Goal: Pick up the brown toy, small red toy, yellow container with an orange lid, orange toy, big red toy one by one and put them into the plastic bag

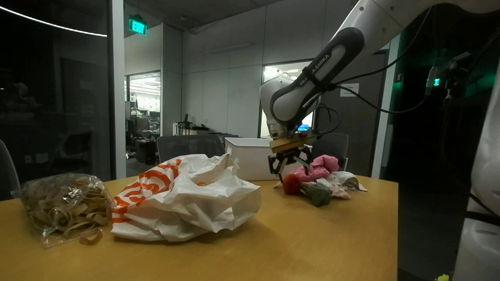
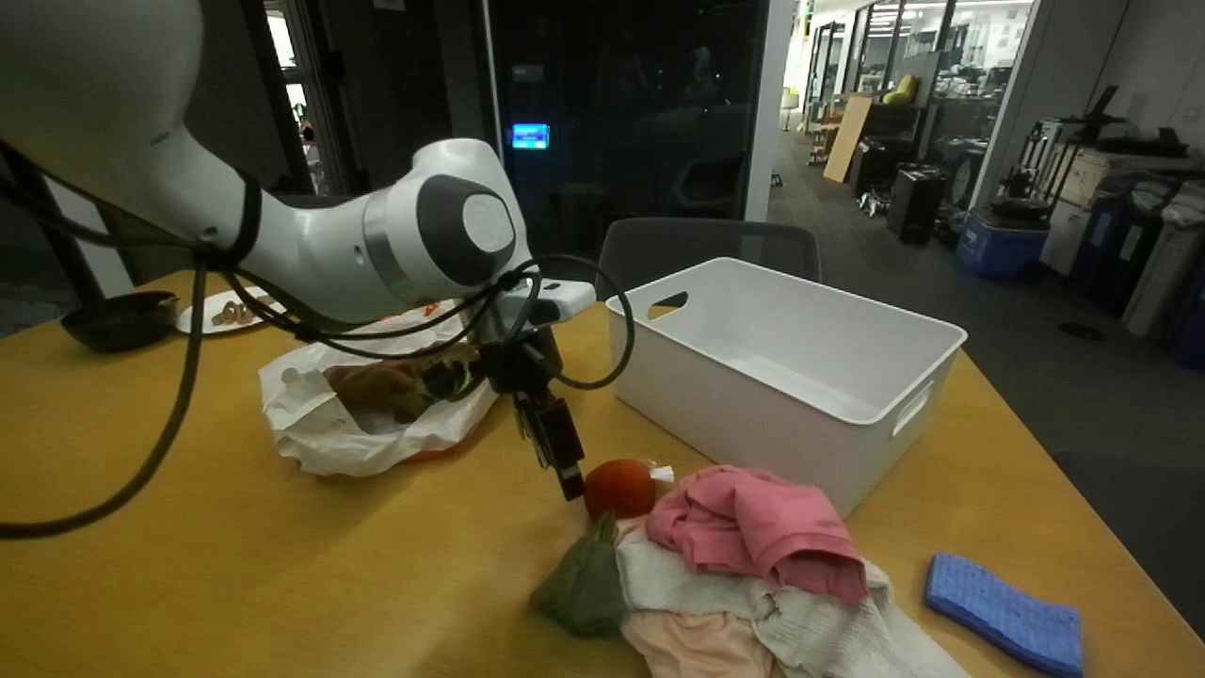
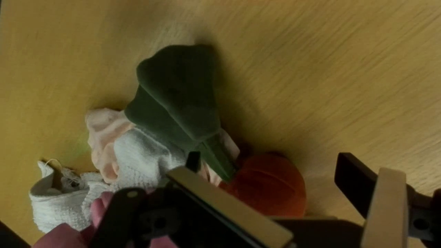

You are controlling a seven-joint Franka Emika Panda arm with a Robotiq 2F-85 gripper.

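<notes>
A round red-orange toy [image 1: 292, 184] lies on the table at the edge of a cloth pile; it also shows in an exterior view [image 2: 621, 488] and the wrist view [image 3: 275, 186]. My gripper [image 1: 293, 177] points down over it. In the wrist view the gripper's fingers [image 3: 270, 165] are wide apart, one on each side of the toy, with nothing gripped. The white plastic bag [image 1: 187, 203] with orange print lies open; it also shows in an exterior view [image 2: 372, 457]. A brown thing [image 2: 377, 388] shows inside it. The yellow container is not seen.
A dark green soft piece [image 3: 182, 93] touches the toy. Pink [image 2: 753, 527], white and peach cloths lie beside it. A white bin [image 2: 753, 405] stands close behind. A blue sponge [image 2: 1003, 612], a bag of tan bands [image 1: 66, 207], a black pan [image 2: 118, 320] and a plate [image 2: 221, 315] are on the table.
</notes>
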